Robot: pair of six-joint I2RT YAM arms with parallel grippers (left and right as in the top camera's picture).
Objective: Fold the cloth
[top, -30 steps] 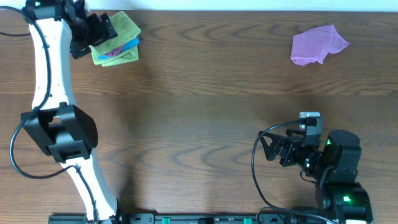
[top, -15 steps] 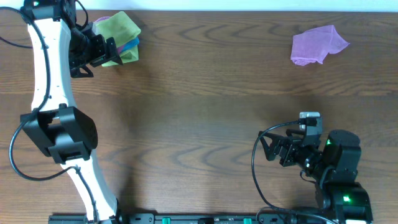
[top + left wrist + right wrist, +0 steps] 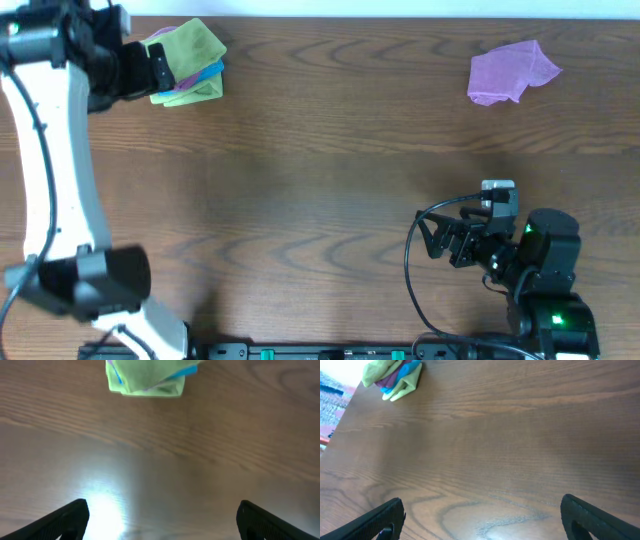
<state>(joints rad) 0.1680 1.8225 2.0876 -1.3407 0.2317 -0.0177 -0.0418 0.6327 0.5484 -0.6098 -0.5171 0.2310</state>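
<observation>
Cloth sits at both far corners of your wooden table [image 3: 320, 160]: a crumpled purple cloth [image 3: 510, 72] at the far right with nothing touching it, and a folded stack [image 3: 188, 62] of green, blue and purple at the far left. Your left gripper [image 3: 162, 515] hangs high above the table, short of that stack, jaws spread wide with nothing between them. Your right gripper [image 3: 482, 512] hovers by the near edge, well apart from the purple cloth, jaws likewise wide and empty.

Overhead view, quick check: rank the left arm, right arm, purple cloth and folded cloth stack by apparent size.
1. left arm
2. right arm
3. purple cloth and folded cloth stack: these look about alike, and the left arm hides the stack's edge, so I won't rank them.
</observation>
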